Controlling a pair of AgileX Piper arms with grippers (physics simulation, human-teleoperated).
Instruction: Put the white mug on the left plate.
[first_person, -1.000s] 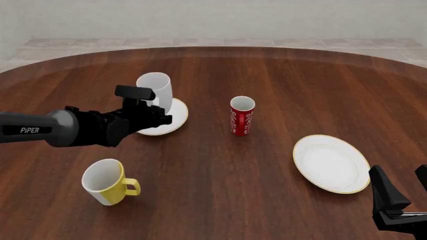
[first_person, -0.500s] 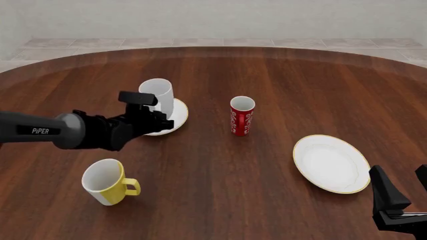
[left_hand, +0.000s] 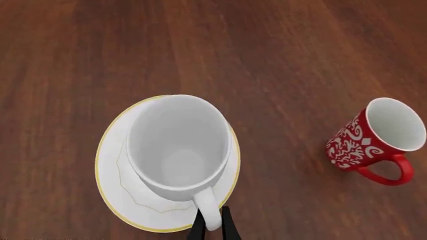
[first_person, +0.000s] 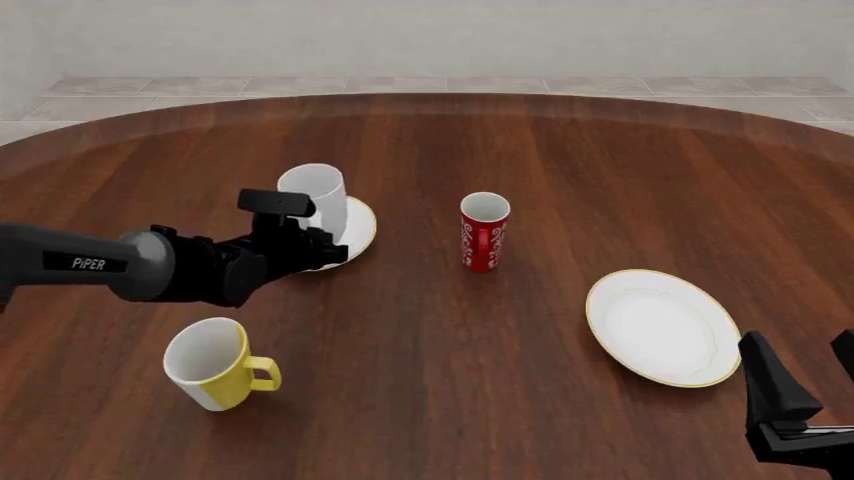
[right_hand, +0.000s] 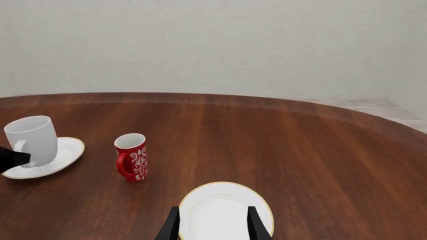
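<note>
The left arm reaches in from the frame's left, its gripper closed on the handle of the white mug. The mug stands on the left plate, lower than a second ago. The right gripper hangs open at lower right.

1. We see the white mug glossy and all white.
2. The left plate is white with a thin golden rim.
3. The red cup carries white swirls.
4. The yellow mug is white inside.
5. The table is dark reddish wood grain.
</note>
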